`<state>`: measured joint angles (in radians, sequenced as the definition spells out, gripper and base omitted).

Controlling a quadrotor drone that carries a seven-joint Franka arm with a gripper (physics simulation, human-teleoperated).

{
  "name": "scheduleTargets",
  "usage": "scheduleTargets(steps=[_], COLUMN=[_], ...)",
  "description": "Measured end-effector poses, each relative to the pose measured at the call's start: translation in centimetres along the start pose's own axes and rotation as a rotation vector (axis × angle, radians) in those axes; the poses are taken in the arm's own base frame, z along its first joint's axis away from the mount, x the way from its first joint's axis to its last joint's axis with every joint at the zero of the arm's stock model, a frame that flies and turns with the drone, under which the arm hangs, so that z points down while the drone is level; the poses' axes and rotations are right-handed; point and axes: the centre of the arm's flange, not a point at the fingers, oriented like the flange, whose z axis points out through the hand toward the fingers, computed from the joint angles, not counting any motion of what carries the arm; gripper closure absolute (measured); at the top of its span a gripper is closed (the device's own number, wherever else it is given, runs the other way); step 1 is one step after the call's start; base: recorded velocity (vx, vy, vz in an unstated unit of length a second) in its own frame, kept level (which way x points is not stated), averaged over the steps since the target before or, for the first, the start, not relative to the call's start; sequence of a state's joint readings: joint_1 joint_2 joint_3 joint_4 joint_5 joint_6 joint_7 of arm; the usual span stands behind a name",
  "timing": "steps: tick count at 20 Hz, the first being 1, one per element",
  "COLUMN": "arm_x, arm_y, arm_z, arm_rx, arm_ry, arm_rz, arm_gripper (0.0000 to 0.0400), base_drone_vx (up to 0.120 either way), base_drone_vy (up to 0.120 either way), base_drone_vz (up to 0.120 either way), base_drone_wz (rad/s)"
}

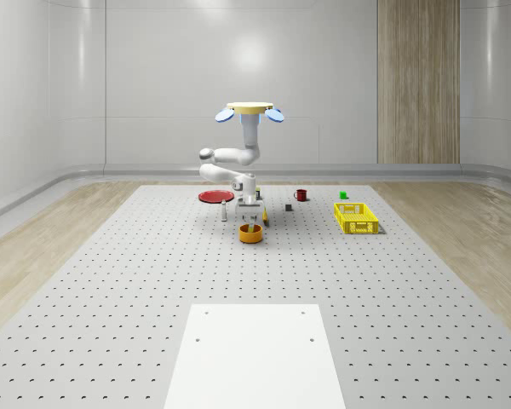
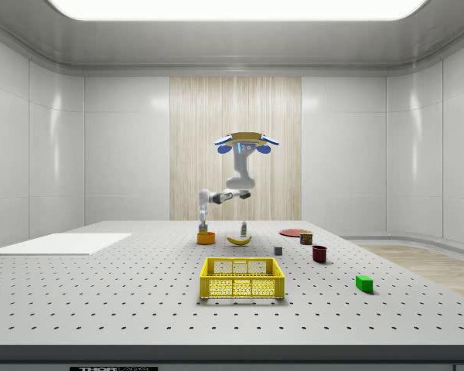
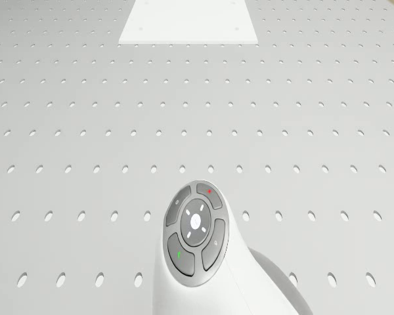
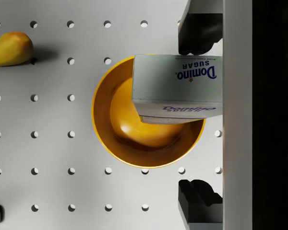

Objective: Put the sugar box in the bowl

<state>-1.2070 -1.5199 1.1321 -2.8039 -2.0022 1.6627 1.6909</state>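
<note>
The drone (image 1: 249, 109) hovers in the air above the big white table (image 1: 136, 281) with the little holes. Its arm (image 1: 230, 166) bends down, and the gripper (image 1: 250, 223) hangs right over the orange bowl (image 1: 250, 233).

In the wrist view the two black fingers (image 4: 197, 33) stand wide apart. The sugar box (image 4: 177, 88) sits between them, but it touches neither pad. It leans over the bowl's rim, partly inside the bowl (image 4: 149, 124). You can read the blue word on its side.

A banana (image 4: 9, 48) lies near the bowl on the table. In the side view the banana (image 2: 239, 240) is just beside the bowl (image 2: 206, 238), toward that view's right.

A yellow basket (image 1: 356, 217) sits well apart from the bowl, on the whole-scene view's right. A red plate (image 1: 215, 196) and a dark red cup (image 1: 301, 194) are farther back. A small green block (image 1: 343, 195) is near the basket. A flat white sheet (image 1: 255, 358) lies at the near end of the table
</note>
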Motion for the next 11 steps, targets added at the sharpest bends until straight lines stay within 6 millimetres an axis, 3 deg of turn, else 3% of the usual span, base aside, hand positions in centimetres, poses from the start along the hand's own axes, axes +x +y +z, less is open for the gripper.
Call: scheduleTargets(steps=[11], arm_x=[0.0], arm_y=[0.0], arm_z=[-2.5], arm_rx=[0.001], arm_ry=[-0.001], arm_rz=[-0.004], arm_gripper=[0.0001], base_drone_vx=[0.0], base_drone_vy=[0.0], base_drone_vz=[0.0], base_drone_wz=[0.0])
